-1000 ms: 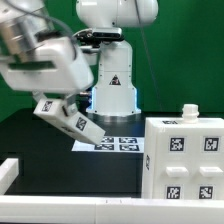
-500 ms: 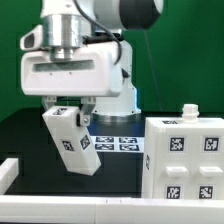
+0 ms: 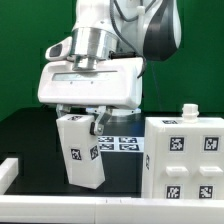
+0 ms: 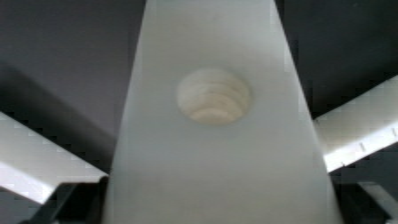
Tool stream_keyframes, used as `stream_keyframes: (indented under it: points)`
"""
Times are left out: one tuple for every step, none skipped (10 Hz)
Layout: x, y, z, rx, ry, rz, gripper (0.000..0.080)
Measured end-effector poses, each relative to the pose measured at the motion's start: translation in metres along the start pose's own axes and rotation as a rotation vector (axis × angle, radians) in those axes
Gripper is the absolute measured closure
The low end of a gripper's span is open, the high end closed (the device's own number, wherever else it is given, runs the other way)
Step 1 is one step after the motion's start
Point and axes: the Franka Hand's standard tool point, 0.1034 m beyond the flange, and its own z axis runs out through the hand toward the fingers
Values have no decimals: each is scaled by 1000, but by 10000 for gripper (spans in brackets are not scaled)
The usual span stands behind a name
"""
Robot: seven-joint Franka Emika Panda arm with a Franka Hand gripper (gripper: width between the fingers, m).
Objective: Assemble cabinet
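Judged step: panel transfer; fingers (image 3: 98,121) clamped on top edge of panel (image 3: 82,152), which hangs slightly tilted at centre-left; cabinet body (image 3: 186,160) stands lower right, apart from it. Next move calls for setting panel upright on table, apart from cabinet body

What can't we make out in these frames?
- Exterior view: cabinet cut off by the right edge, its bottom hidden behind the white rail.
- Exterior view: marker board partly hidden behind the panel in the gripper.
- Wrist view: panel fills the centre of the frame, blurred; oval mark on it unidentifiable; scene behind it partly hidden.
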Motion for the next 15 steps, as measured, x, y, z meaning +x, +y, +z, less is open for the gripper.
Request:
stream_keyframes:
  points:
    - [-4, -7, 0, 5, 7, -9, 239]
    - [-7, -12, 1, 7, 14, -6, 239]
    - [-7, -13, 1, 9, 27, 1, 239]
    - [-7, -13, 1, 10, 36, -1, 239]
    - [-6, -12, 1, 9, 36, -3, 239]
    - [-6, -12, 1, 8, 36, -5, 239]
    - [-6, -12, 1, 8, 36, -7, 167]
    - [-6, -12, 1, 8, 36, -9, 38]
    - [-6, -12, 1, 8, 36, -10, 38]
    - [-6, -12, 1, 8, 36, -12, 6]
    - [-6, -12, 1, 8, 37, -16, 2]
    - [0, -10, -1, 7, -8, -36, 2]
    - [17, -11, -9, 19, -32, -36, 2]
    - [21, -11, -11, 24, -129, -27, 2]
    - [28, -14, -14, 30, -250, -12, 2]
